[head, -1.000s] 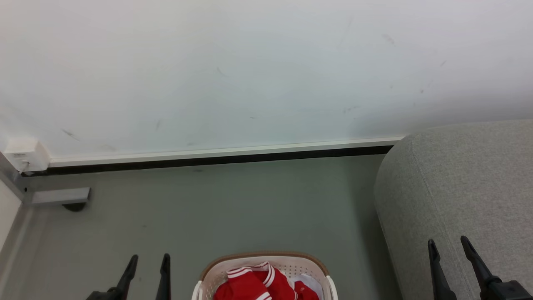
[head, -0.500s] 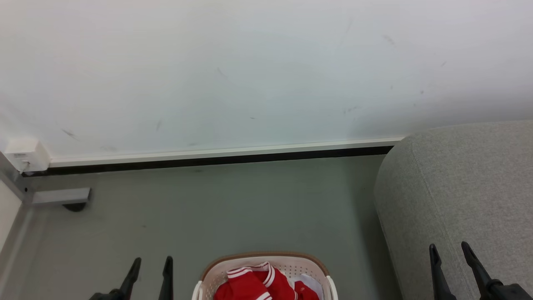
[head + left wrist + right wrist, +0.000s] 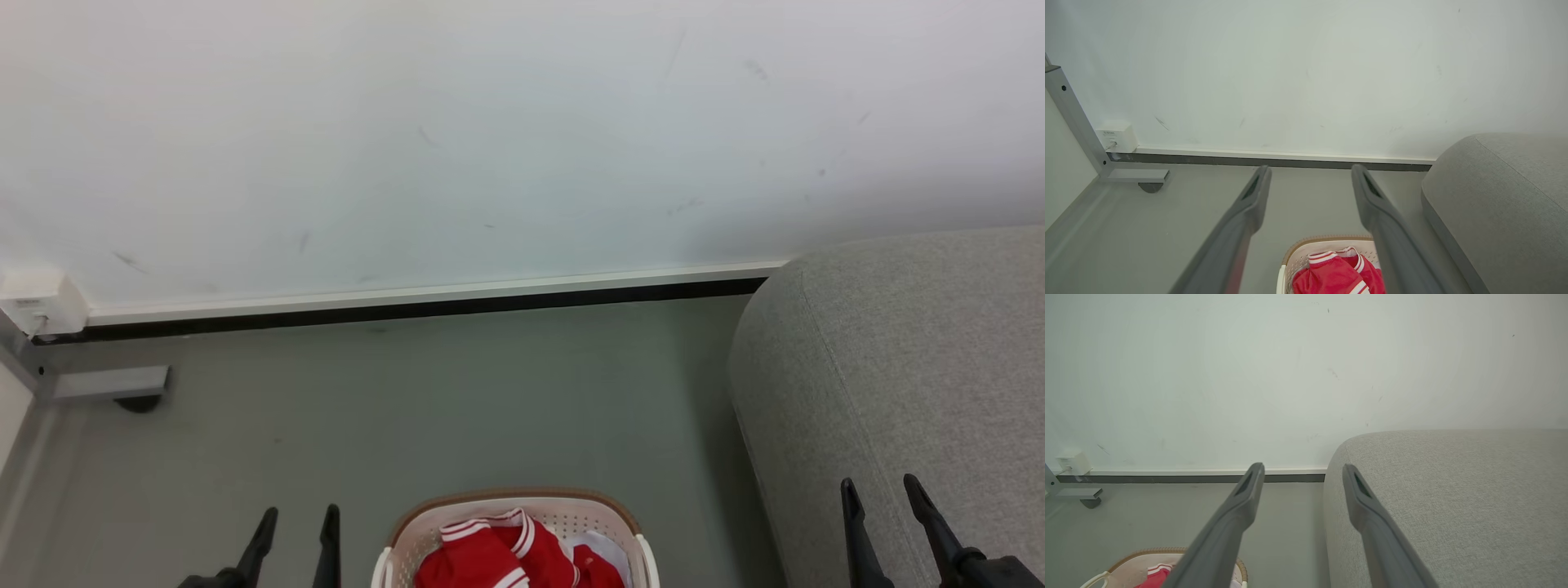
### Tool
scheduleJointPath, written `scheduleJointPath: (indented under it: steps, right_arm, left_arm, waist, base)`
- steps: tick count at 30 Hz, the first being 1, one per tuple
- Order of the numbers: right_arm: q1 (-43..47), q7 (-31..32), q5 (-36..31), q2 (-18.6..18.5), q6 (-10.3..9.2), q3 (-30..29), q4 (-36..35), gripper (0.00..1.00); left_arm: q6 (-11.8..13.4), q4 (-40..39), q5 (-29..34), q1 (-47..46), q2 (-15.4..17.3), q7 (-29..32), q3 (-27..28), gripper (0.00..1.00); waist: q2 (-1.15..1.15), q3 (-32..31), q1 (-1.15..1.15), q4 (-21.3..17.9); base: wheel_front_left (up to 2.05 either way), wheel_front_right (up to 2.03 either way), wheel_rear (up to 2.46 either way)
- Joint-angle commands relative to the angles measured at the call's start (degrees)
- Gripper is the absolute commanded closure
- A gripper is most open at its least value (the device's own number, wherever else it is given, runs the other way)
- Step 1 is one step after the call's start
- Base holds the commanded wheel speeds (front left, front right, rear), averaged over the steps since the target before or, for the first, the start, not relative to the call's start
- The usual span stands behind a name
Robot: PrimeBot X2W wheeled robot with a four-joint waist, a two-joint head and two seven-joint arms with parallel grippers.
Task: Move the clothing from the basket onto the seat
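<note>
Grey frame foot (image 3: pixel 110 382) sits in the far left corner of the floor (image 3: pixel 449 392), by the wall (image 3: pixel 490 147). Left claw (image 3: pixel 300 513): fingers apart, nothing between them, hanging over bare floor. Basket (image 3: pixel 514 496) stands on the floor, well out from the wall edge. Clothing (image 3: pixel 482 559) lies bunched inside it, red with white striped trim, against a white cloth (image 3: pixel 608 549). Seat (image 3: pixel 898 367) is near the basket, not touching. Right claw (image 3: pixel 879 483): fingers apart, empty, over the seat's left edge.
</note>
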Motion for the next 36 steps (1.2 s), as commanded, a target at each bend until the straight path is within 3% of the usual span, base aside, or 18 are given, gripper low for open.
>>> scheduleJointPath:
  steps: [1,8,15,25,36]
  right_arm:
    - [-0.33,0.02,0.16,0.08,-0.12,-0.05,0.02,0.00]
    - [-2.47,0.02,-0.15,0.08,-0.12,-0.10,-1.49,0.00]
    - [-7.55,0.03,-1.49,0.07,-0.12,0.79,-3.92,0.00]
    - [-16.37,0.03,-1.78,-0.20,-0.12,2.20,-9.21,0.00]
    - [-21.70,0.03,-1.35,0.09,-0.12,3.74,-13.54,0.00]
  left_arm:
    - [-0.06,0.21,-0.17,-0.14,0.38,-0.04,-0.08,0.00]
    - [-1.00,3.17,2.49,-4.18,0.35,-0.04,-5.88,0.00]
    - [-1.27,10.42,4.25,-14.49,0.37,-0.04,-12.74,0.00]
    - [0.28,25.51,7.00,-30.38,0.39,2.12,-20.38,0.00]
    - [3.26,39.58,9.65,-41.42,1.32,9.02,-22.14,0.00]
  waist:
    - [0.00,0.42,0.00,-0.21]
    - [0.00,4.66,0.00,-0.83]
    - [0.00,13.45,0.00,-2.30]
    - [0.00,28.76,0.00,-5.26]
    - [0.00,40.00,0.00,-8.53]
  base:
    - [0.00,0.00,0.00]
    - [0.00,0.00,0.00]
    - [0.00,0.00,0.00]
    - [0.00,0.00,0.00]
    - [0.00,0.00,0.00]
